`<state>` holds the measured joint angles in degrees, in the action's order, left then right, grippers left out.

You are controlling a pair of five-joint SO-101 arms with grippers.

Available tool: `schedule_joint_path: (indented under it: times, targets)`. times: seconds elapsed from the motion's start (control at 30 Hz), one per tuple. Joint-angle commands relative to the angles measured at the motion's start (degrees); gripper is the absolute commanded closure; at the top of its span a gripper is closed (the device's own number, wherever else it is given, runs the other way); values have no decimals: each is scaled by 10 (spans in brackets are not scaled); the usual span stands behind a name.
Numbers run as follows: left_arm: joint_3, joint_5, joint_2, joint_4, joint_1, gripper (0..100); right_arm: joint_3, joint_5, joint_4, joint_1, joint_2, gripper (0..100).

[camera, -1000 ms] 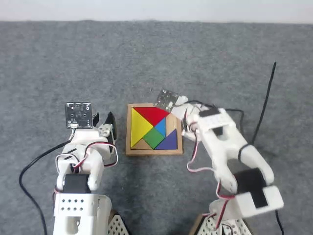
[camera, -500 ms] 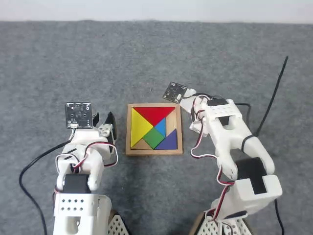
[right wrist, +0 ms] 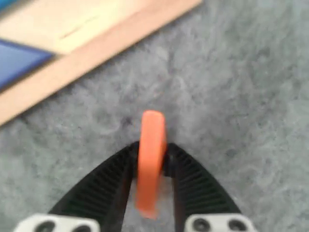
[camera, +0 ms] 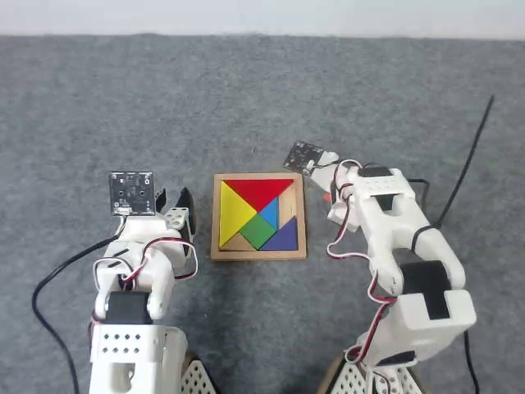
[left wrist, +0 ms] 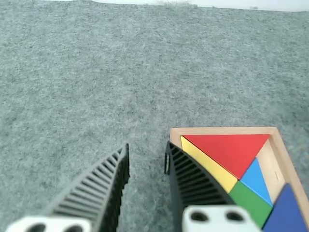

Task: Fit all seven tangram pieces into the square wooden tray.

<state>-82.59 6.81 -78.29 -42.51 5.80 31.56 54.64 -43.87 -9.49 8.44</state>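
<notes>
A grey felt mat [camera: 123,98] is covering the table, and the two white arms are sitting at 9 and 3 o'clock of the square wooden tray [camera: 258,255]. The left gripper [camera: 174,203] is resting just beside the tray's 9 o'clock rim, its ribbed black jaws released and holding nothing. The right gripper [right wrist: 151,153] is hanging near the 3 o'clock rim, clenched on an orange piece [right wrist: 152,128]. That piece is standing on its thin edge between the pads, with its long axis running out along the fingers and its rounded end poking past the tips. Inside the tray, a red triangle [camera: 256,191], a yellow triangle [camera: 232,212], a dark blue triangle [camera: 284,238], a green piece [camera: 259,231] and a light blue triangle [camera: 270,213] are lying flat and flush, smooth painted wood against pale grain. A bare slot [camera: 289,212] is showing along the 3 o'clock side, and a smaller bare patch at 7 o'clock. The right arm is the nearer one to the side slot, which lies toward 9 o'clock from its jaws. The piece will likely need tipping flat to drop in.
</notes>
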Motion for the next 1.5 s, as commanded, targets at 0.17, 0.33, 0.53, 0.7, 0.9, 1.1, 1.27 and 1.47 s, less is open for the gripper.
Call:
schedule_joint_path:
  times: [0.17, 0.33, 0.53, 0.7, 0.9, 1.1, 1.27, 1.47]
  targets:
    - [4, -5, -11, 4, 0, 874, -39, -67, -36, 20, -37, 961]
    - [4, -5, -11, 4, -1, 874, -39, -122, -70, 15, -101, 963]
    - [4, -5, -11, 4, -2, 874, -48, -200, -108, -19, -147, 992]
    - [4, -5, -11, 4, 0, 874, -99, -329, -136, -92, -143, 992]
    - [4, -5, -11, 4, 0, 874, -140, -499, -87, -172, -74, 992]
    - [4, -5, -11, 4, 0, 874, -170, -576, -12, -187, 7, 992]
    - [4, -5, -11, 4, -2, 874, -178, -648, -9, -187, 26, 992]
    - [4, -5, -11, 5, -3, 874, -178, -726, -6, -201, 31, 992]
